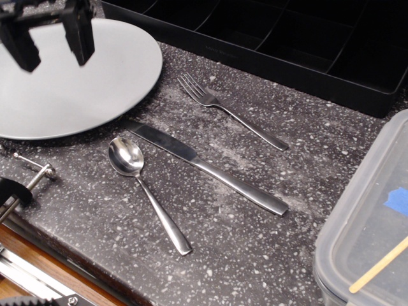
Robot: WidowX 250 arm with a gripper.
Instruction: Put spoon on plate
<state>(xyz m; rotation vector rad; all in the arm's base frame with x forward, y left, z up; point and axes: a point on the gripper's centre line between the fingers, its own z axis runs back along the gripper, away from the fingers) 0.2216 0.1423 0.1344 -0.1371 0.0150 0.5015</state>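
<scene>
The small silver spoon (145, 188) lies on the dark speckled counter, bowl toward the upper left, handle pointing to the lower right. The large light-grey plate (95, 89) lies at the upper left, just beyond the spoon's bowl. My gripper (51, 54) has come in at the top left and hangs over the plate, its two black fingers (80, 38) spread apart with nothing between them. It is well up and left of the spoon.
A long knife (204, 167) lies just right of the spoon, a fork (229, 109) beyond it. A black compartment tray (287, 38) runs along the back. A clear plastic container (370, 223) stands at the right edge. A metal clamp (29, 178) sits at the counter's front left edge.
</scene>
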